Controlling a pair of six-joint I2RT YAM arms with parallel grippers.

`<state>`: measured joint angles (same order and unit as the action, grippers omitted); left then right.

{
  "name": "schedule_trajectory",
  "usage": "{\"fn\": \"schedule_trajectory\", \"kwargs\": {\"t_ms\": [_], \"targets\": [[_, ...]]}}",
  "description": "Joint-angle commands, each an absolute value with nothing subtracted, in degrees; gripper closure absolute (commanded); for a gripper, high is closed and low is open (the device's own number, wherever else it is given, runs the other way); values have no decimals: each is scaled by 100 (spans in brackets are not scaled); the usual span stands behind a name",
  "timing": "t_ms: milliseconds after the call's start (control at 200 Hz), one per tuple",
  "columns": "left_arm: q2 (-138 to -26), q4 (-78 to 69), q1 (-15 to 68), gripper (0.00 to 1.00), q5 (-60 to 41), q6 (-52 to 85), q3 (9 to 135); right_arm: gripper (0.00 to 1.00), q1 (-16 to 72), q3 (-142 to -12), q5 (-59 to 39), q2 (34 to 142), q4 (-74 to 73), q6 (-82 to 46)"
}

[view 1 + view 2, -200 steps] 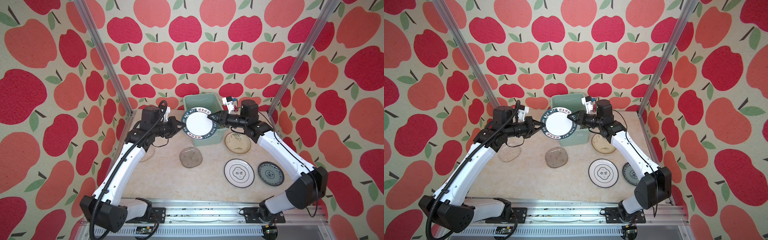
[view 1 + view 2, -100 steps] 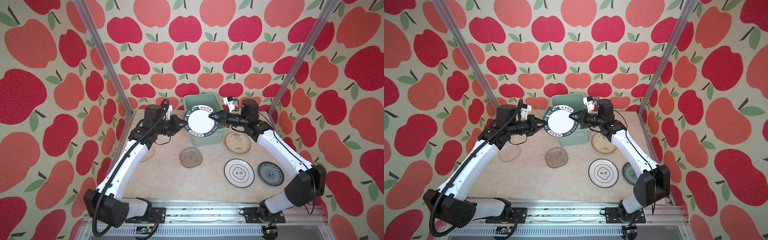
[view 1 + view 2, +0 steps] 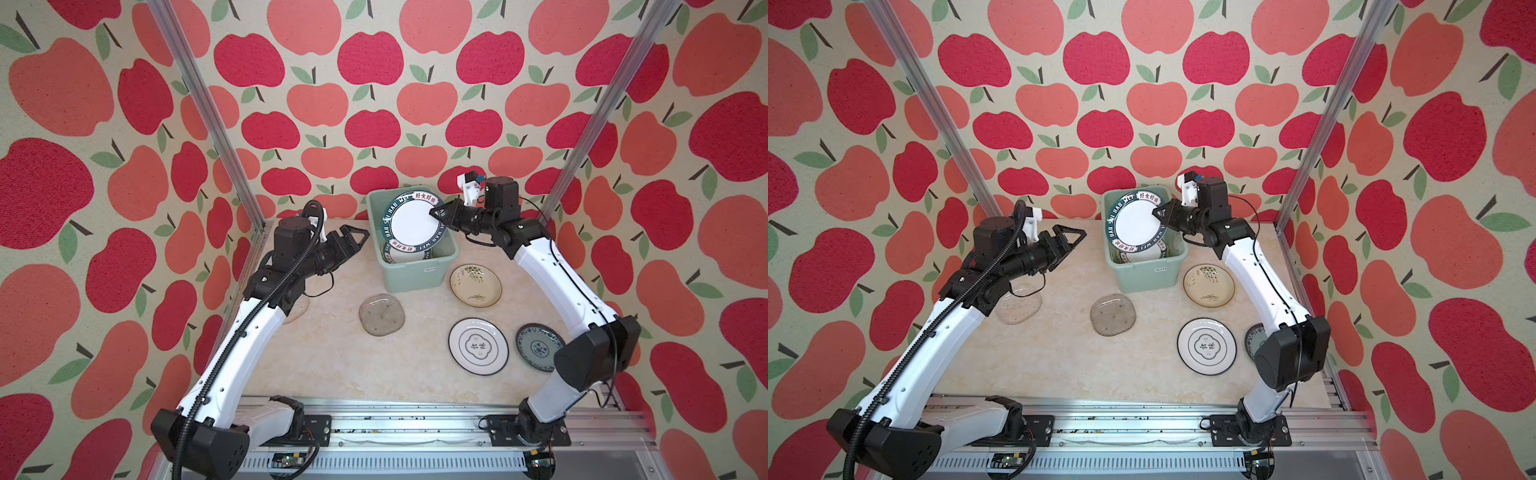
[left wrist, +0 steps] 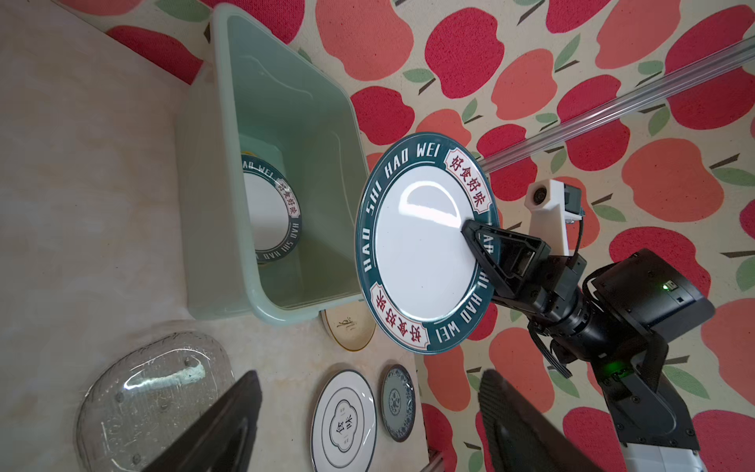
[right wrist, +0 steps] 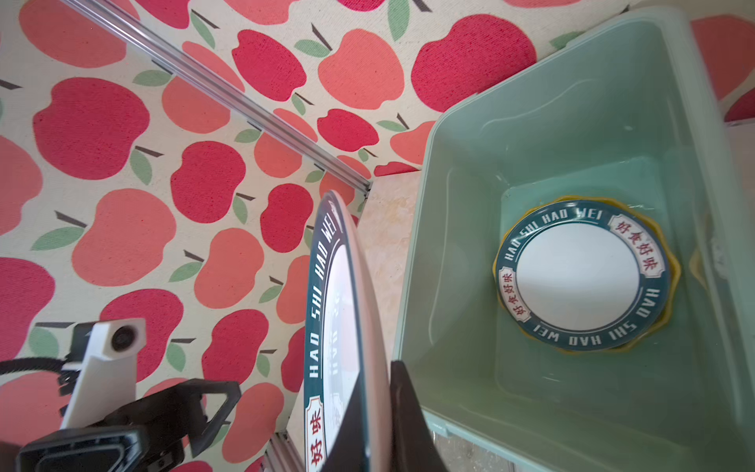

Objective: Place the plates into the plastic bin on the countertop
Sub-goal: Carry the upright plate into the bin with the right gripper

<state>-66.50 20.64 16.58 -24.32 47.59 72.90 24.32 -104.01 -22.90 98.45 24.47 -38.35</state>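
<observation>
In both top views the right arm reaches toward the far middle, its right gripper (image 3: 434, 215) pinching a green-rimmed plate (image 3: 411, 222) tilted over the plastic bin (image 3: 411, 277). The left gripper (image 3: 360, 241) gapes to the bin's left.
Left wrist: fingers (image 4: 220, 425) spread wide, empty.
Right wrist: a matching plate (image 5: 580, 282) lies inside the bin.

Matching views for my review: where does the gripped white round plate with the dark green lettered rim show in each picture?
In a top view: gripped white green-rimmed plate, upper middle, overlapping the mint-green plastic bin.
In a top view: plate likewise overlapping the bin.
Left wrist: plate face-on, beside the bin.
Right wrist: plate edge-on, beside the bin.
Shared landmark: the bin.
</observation>
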Motion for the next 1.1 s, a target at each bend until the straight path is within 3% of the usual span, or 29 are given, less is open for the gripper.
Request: {"fn": "schedule_trajectory", "kwargs": {"t_ms": [0, 80, 445, 1096], "targets": [[-6571, 1691, 1433, 7, -2012, 4553, 7061, 100, 2381, -11289, -1599, 10359, 3380, -3136], [-6640, 1652, 1282, 0, -2031, 4480, 7022, 100, 2379, -11972, -1336, 10881, 3861, -2773], [-7321, 1431, 830, 1, -2184, 4284, 7075, 100, 2389, -14541, -842, 13100, 5099, -1736], [-7919, 1441, 817, 1, -2319, 4245, 7031, 99, 2610, -14191, -1225, 13846, 4711, -1498]]}}
